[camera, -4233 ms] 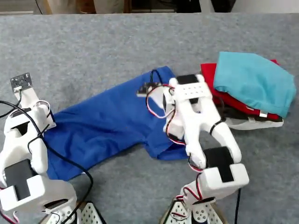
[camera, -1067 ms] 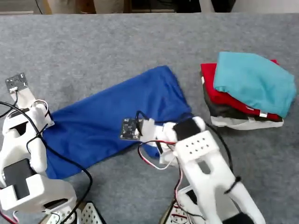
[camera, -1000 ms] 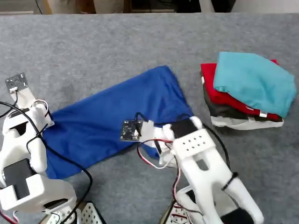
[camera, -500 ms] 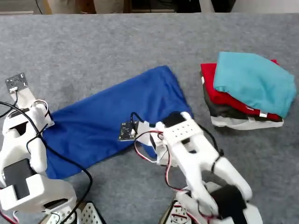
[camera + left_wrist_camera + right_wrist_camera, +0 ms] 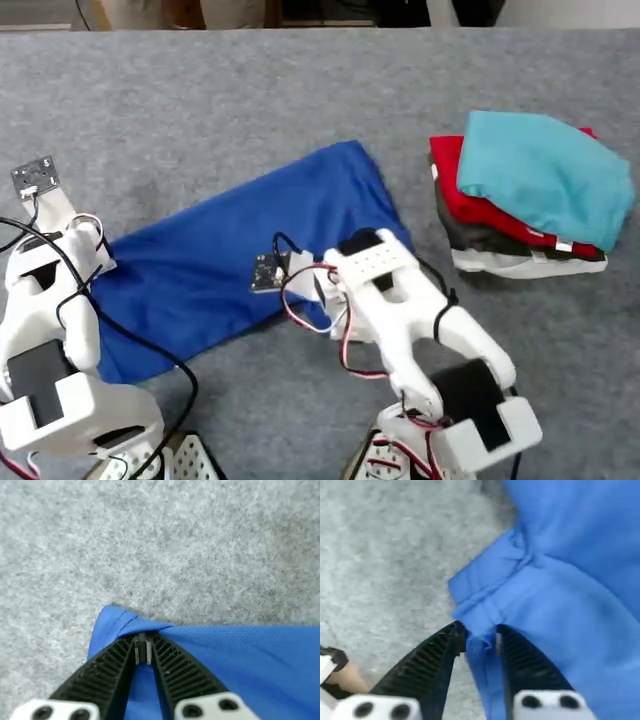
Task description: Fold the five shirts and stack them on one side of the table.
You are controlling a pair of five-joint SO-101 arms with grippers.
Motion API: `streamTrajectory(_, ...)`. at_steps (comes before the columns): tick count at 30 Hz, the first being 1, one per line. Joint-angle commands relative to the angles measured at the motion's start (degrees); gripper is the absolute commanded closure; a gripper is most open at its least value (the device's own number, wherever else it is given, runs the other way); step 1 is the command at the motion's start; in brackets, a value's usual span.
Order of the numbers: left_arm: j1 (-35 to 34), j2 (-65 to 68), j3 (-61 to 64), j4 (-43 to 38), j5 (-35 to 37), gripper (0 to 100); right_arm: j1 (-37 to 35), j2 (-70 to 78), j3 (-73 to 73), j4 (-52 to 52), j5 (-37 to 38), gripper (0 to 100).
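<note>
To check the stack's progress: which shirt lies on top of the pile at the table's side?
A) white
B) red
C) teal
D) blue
C: the teal shirt covers the red shirt on the pile, while the blue shirt lies spread apart from it.

Blue shirt (image 5: 230,250): we are missing its near edge under the right arm (image 5: 400,305), its left end under the left arm (image 5: 45,310). Stack (image 5: 530,180): dark shirt (image 5: 480,240) and white shirt (image 5: 520,265) are showing only as edges.
</note>
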Motion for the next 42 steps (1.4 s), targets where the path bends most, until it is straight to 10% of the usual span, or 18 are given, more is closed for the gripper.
streamTrajectory(1, -0.97, -0.4, -1.93, 0.26, 0.18, 98, 0.57, 4.26, -1.8, -1.05, 1.05, 88.9)
streamTrajectory(15, -0.97, -0.4, -1.93, 0.09, 0.18, 98, 0.57, 6.81, -8.66, 3.25, 1.05, 99.8)
streamTrajectory(31, -0.97, -0.4, -1.93, 0.09, 0.18, 98, 6.9, 37.32, -78.46, 39.74, 4.57, 99.8)
streamTrajectory(42, -0.97, -0.4, -1.93, 0.09, 0.18, 98, 4.44, 59.12, -109.32, 38.86, 8.7, 99.7)
